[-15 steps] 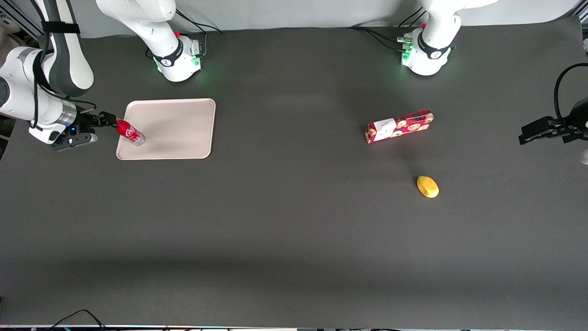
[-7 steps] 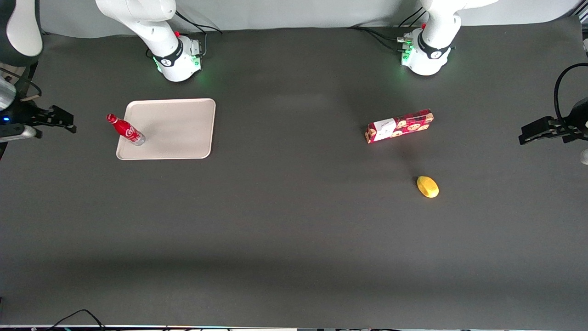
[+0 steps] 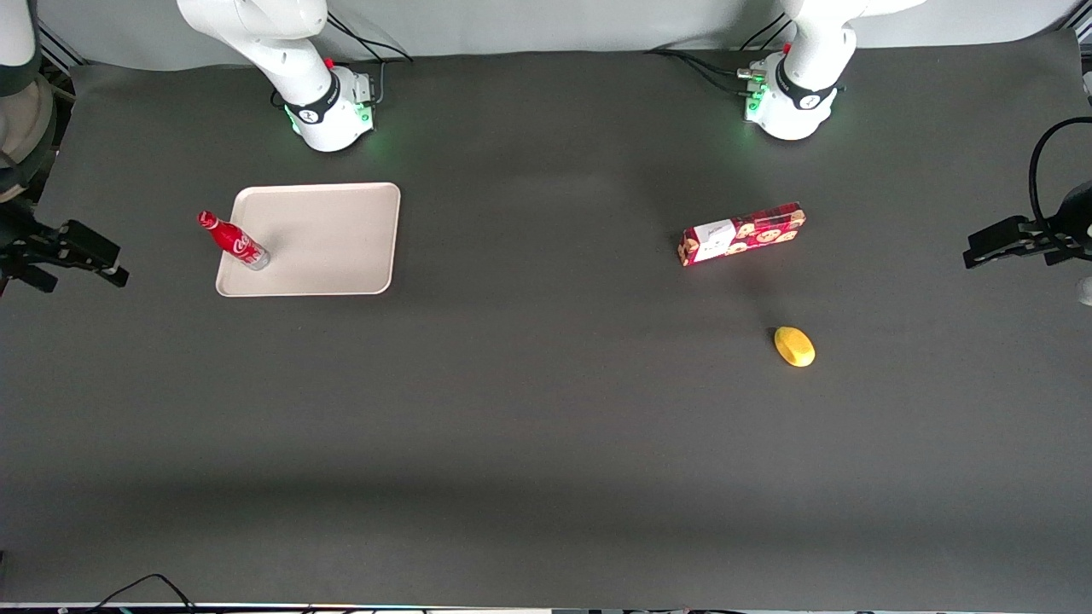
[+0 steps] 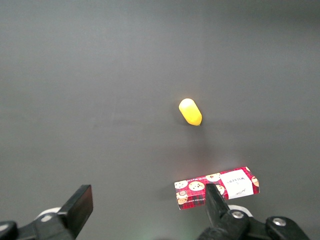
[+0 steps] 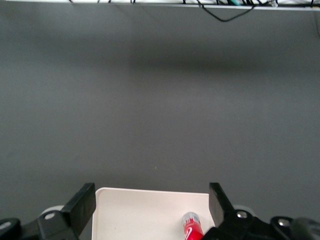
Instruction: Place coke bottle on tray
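The coke bottle (image 3: 235,241), red with a silvery base, stands on the beige-pink tray (image 3: 333,239), at the tray's edge toward the working arm's end of the table. My right gripper (image 3: 107,260) is open and empty, well apart from the bottle and off the tray, farther toward the working arm's end of the table. In the right wrist view the open gripper (image 5: 150,200) looks down on the tray (image 5: 145,212), with the bottle (image 5: 192,229) close to one finger (image 5: 218,200) and not touching it.
A red cookie box (image 3: 740,233) and a yellow oval object (image 3: 794,346) lie toward the parked arm's end of the table; both show in the left wrist view, the box (image 4: 217,186) and the yellow object (image 4: 190,111). The arm bases (image 3: 328,107) stand at the table's back edge.
My gripper let go of the bottle's neck and drew away toward the working arm's end of the table. The bottle stays standing on the tray.
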Controlling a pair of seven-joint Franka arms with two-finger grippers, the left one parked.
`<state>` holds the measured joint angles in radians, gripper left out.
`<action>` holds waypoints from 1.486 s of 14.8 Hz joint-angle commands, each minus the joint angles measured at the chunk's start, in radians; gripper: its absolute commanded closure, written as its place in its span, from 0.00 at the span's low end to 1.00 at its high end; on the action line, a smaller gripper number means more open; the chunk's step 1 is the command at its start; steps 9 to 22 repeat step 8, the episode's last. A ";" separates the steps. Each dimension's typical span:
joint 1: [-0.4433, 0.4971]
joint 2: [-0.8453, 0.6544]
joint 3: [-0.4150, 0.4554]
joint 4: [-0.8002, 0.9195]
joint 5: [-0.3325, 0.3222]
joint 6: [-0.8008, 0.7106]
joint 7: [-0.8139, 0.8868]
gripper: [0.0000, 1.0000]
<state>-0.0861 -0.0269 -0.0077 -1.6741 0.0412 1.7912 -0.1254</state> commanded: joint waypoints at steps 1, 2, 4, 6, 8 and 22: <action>-0.006 0.094 0.029 0.164 0.028 -0.090 0.044 0.00; -0.006 0.108 0.029 0.183 0.028 -0.114 0.076 0.00; -0.001 0.124 0.031 0.212 0.016 -0.157 0.096 0.00; -0.001 0.130 0.031 0.215 0.014 -0.193 0.118 0.00; -0.001 0.131 0.035 0.215 0.005 -0.193 0.121 0.00; -0.001 0.131 0.035 0.215 0.005 -0.193 0.121 0.00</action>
